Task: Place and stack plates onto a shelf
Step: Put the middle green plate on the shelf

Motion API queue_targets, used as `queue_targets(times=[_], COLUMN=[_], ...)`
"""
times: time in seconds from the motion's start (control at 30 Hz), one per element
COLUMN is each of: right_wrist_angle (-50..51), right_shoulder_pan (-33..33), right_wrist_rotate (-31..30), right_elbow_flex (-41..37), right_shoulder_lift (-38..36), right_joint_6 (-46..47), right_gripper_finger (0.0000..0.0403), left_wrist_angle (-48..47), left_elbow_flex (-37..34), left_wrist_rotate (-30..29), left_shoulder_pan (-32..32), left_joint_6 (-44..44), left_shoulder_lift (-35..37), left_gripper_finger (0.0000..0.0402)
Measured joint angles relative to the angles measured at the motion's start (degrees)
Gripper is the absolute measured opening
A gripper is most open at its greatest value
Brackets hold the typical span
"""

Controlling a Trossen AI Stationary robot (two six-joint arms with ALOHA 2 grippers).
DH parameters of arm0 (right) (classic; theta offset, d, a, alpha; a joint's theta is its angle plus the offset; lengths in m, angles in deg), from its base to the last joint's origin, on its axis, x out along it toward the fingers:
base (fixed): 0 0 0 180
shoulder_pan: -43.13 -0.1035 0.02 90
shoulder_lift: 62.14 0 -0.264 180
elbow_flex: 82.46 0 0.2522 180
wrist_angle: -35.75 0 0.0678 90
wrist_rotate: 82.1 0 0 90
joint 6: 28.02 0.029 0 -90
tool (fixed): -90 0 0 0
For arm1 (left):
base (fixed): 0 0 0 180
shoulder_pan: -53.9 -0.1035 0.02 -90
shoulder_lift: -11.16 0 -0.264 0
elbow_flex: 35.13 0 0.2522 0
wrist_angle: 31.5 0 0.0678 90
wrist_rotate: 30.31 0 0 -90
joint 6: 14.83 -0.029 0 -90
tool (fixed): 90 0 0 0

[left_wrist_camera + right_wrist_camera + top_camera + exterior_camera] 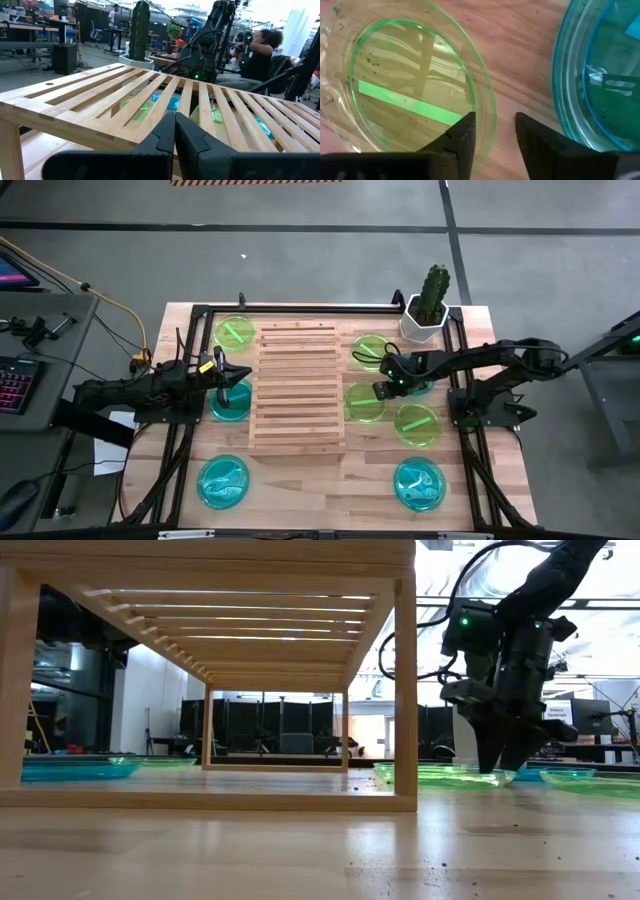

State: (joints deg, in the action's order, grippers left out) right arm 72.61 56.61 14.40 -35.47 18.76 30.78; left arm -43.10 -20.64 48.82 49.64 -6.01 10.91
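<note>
The right gripper (pixel 492 135), jaws spread, straddles the rim of a green plate (pixel 405 90) lying flat on the table — plate toward nine o'clock of it in the high view, shelf (pixel 297 385) beyond. The left gripper (pixel 175 132), pressed together, waits at the shelf's nine o'clock side.

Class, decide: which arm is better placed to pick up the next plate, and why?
Right. The right pincer hangs open, straddling the rim of a green plate. The left pincer is shut, facing the shelf.

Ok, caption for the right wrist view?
Right pincer, open, straddles the rim of a green plate beside a blue plate.
</note>
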Motion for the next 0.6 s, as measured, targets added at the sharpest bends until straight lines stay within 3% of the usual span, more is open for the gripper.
queue_targets(times=[0.4, 0.6], right_wrist_angle=[-1.4, -0.8], right_shoulder_pan=[0.0, 0.0], right_wrist_rotate=[-3.8, -3.0], right_elbow_flex=[0.0, 0.0], right_shoulder_lift=[0.1, -1.4], right_joint_6=[0.6, 0.7], right_gripper_finger=[0.001, 0.0001], left_wrist_angle=[0.0, 0.0], left_elbow_flex=[0.0, 0.0], left_wrist_rotate=[0.0, 0.0], left_shoulder_pan=[0.0, 0.0], left_joint_6=[0.0, 0.0], left_shoulder_lift=[0.0, 0.0], left_gripper_finger=[0.0, 0.0])
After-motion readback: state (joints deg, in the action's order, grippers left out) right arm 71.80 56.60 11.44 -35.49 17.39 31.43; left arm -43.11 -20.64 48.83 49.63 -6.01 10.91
